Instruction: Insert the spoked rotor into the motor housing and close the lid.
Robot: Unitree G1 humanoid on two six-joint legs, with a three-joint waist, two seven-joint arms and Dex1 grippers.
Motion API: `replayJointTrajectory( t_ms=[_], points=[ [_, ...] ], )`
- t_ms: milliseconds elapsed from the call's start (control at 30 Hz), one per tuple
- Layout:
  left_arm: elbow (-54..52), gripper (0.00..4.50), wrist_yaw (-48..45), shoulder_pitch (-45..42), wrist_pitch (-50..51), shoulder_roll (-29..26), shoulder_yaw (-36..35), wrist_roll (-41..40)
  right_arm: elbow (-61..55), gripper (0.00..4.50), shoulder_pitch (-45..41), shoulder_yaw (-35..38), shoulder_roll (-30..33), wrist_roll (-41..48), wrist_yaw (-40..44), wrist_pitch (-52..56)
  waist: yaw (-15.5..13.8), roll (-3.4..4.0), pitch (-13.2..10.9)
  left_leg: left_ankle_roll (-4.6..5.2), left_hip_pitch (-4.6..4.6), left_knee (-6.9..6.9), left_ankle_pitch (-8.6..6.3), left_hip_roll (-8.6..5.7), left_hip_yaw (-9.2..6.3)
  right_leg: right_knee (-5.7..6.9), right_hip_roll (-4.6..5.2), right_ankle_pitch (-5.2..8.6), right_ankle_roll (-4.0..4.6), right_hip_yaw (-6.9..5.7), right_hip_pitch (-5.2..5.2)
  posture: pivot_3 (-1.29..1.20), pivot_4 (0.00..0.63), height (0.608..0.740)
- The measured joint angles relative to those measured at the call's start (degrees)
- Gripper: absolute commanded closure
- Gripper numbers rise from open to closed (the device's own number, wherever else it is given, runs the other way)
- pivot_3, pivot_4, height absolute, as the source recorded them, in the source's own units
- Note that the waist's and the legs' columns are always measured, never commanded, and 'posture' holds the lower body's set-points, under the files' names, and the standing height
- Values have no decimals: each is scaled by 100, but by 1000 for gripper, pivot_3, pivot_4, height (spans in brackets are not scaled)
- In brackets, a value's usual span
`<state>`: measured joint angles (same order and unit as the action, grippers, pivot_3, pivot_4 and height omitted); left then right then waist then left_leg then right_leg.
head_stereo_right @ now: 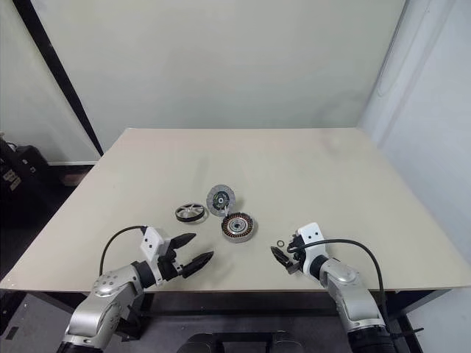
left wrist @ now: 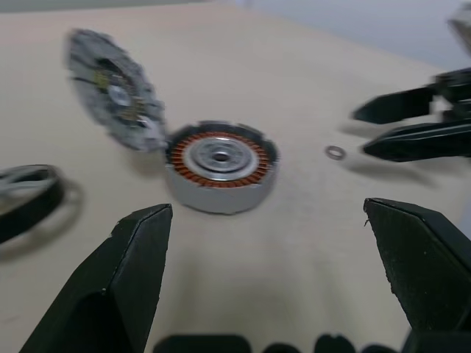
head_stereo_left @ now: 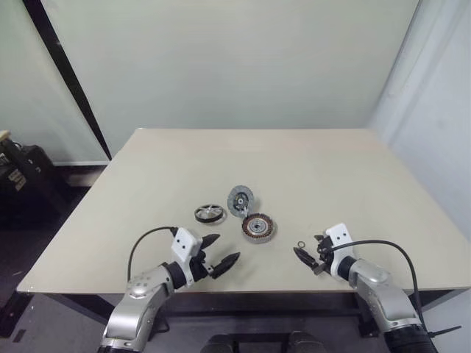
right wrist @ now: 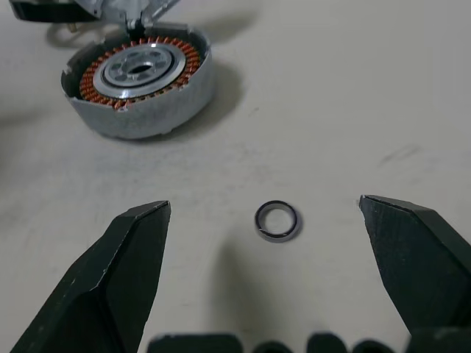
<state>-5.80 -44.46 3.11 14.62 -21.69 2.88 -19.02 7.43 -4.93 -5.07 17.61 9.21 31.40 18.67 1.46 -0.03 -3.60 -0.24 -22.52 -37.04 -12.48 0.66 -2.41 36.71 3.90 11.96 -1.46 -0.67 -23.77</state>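
With both sets of fingers wide and empty, we see the spoked rotor (head_stereo_left: 210, 213) lying flat on the counter (head_stereo_left: 331, 176) at nine o'clock from the motor housing (head_stereo_left: 259, 227); it looks stiff, light and slick, so we judge its outer rim the best hold.

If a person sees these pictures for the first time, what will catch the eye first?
Three round motor parts cluster mid-table: the copper-wound motor housing, the lid tilted against its far edge, and the dark spoked rotor lying apart to the left. Nearer the robot, the left gripper and right gripper are open, a small metal ring before the right one.
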Motion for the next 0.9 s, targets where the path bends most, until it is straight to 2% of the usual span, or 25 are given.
replayJointTrajectory(
  t_ms=[533,633,900],
  points=[
    [20,22,-46,-112,39,-104,24,-1,943,0,-340,-58,-231,-184,-96,-527,1,1,0,2,1,1,1,-1,-1,3,-4,-1,0,5,2,0,0,740],
    [12,0,-46,-101,44,-106,24,-1,942,555,-334,-58,-234,-207,-90,-527,1,1,1,2,2,1,1,-1,-1,3,-4,0,0,5,2,0,0,740],
    [12,0,-45,-91,48,-108,29,3,919,3283,-283,-35,-235,-240,-124,-523,12,0,1,2,4,1,1,-1,-1,4,-5,-1,0,6,4,0,0,740]
  ],
)
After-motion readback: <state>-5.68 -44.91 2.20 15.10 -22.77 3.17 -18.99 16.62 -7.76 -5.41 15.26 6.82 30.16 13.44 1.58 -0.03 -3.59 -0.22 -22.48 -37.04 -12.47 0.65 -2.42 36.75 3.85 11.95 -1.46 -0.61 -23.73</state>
